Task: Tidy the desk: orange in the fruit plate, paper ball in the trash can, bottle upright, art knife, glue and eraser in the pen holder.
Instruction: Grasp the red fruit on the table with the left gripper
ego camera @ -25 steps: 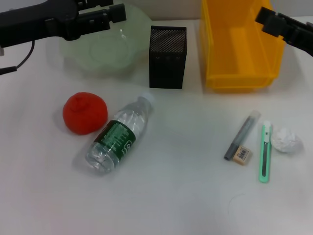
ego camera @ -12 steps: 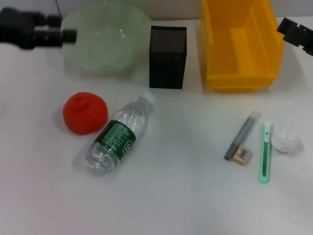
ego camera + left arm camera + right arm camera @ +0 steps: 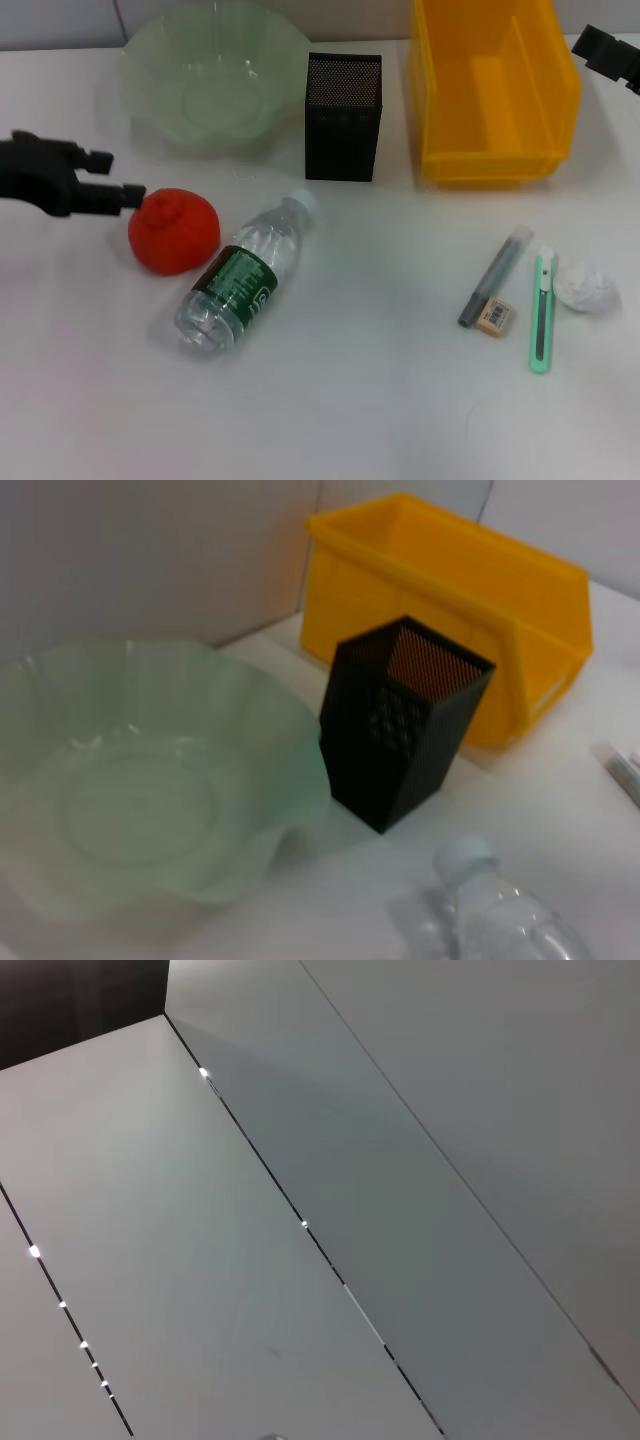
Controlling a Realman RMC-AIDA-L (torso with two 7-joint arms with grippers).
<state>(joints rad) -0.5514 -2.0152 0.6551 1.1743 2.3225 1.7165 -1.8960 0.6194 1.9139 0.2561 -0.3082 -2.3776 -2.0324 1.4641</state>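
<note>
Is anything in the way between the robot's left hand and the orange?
Nothing visible. The left gripper sits right beside the orange, jaws open toward it. The lying bottle is on the orange's far side, and the fruit plate is behind.

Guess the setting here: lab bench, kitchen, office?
Likely a staged desk in a robot lab: a plain white table with stationery, a mesh pen holder, a yellow bin, and the left gripper beside the orange.
</note>
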